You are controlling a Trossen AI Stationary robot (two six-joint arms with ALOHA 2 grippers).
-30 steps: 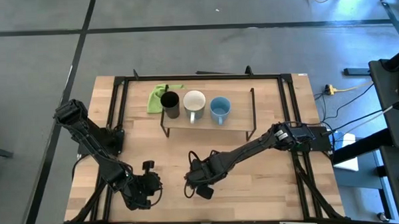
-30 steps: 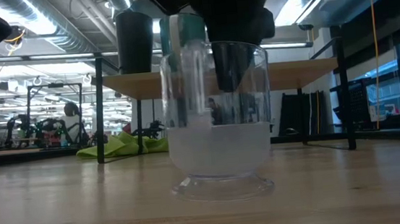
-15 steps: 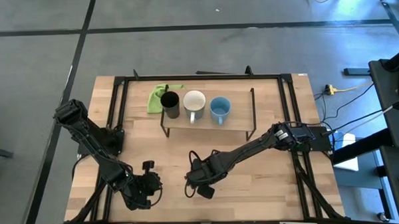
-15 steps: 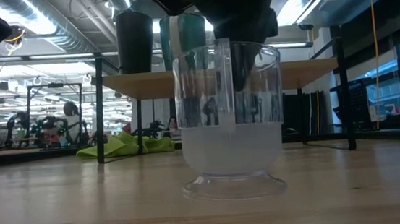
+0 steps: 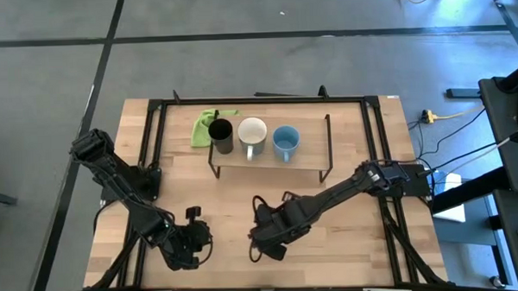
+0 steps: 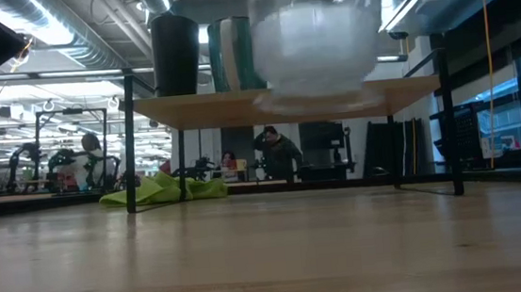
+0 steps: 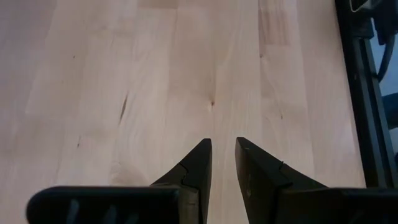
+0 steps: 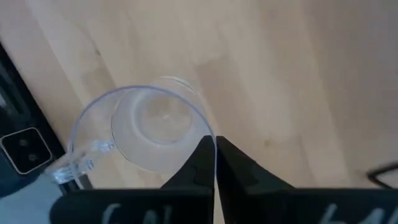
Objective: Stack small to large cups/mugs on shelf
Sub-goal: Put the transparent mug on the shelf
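Note:
The clear cup [image 8: 155, 124] hangs in the air under my right gripper [image 8: 216, 149], which is shut on it over the near middle of the table [image 5: 267, 242]. In the low view the clear cup [image 6: 312, 37] shows blurred, its base about level with the shelf board. The shelf [image 5: 311, 165] stands toward the far side on thin black legs. On it stand a black cup [image 5: 221, 134], a white mug [image 5: 252, 133] and a light blue mug [image 5: 286, 142] in a row. My left gripper [image 7: 222, 146] waits near the table's near left corner, open by a narrow gap. My right gripper pinches the clear cup's rim [image 8: 208, 132], one finger inside the cup and one outside. The fingers come from above, pointing down. The cup is lifted clear of the table and hangs upright below them, its small handle [image 8: 74, 165] on the side away from the fingers.
A green cloth [image 5: 206, 126] lies on the table behind the shelf's left end. The table's black frame rails [image 5: 155, 140] run along its sides. Bare wood lies between the shelf and the near edge. A person [image 6: 278, 154] stands in the room beyond.
My right gripper has risen, carrying the clear cup. The cup first shifted a little sideways while still standing on the table, then came up clear of it to about the height of the shelf board. The gripper also moved slightly toward the table's right and near edge.

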